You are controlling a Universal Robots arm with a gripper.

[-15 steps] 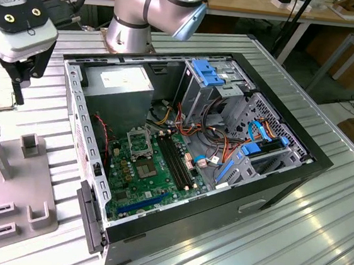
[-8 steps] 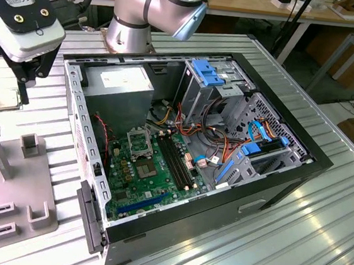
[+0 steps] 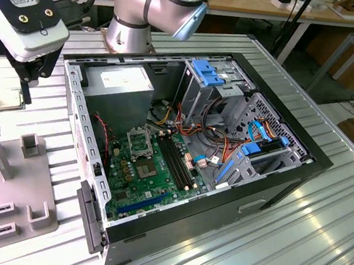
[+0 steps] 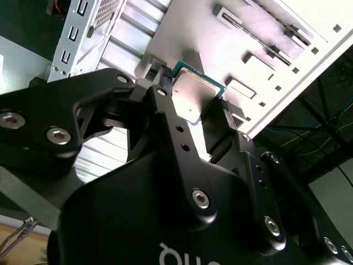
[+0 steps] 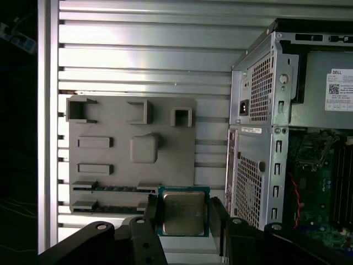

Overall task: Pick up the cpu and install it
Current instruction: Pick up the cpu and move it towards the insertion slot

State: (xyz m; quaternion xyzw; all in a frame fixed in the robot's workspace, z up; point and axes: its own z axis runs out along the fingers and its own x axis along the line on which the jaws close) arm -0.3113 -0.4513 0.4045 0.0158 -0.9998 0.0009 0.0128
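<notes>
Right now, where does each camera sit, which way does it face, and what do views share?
Exterior view: off the arm, looking down into the open computer case; shows the arm and, at the exterior view's left, the claw.
First wrist view: on the arm, looking down past the claw at the grey tray and case.
Second wrist view: on the arm, behind the claw, looking along it.
Both wrist views share the cpu clamped in the claw.

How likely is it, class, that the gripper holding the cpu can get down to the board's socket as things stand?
Probably yes. The gripper, shut on the cpu, is outside the case, whose side is open; nothing covers the socket, though cables run close beside it.
</notes>
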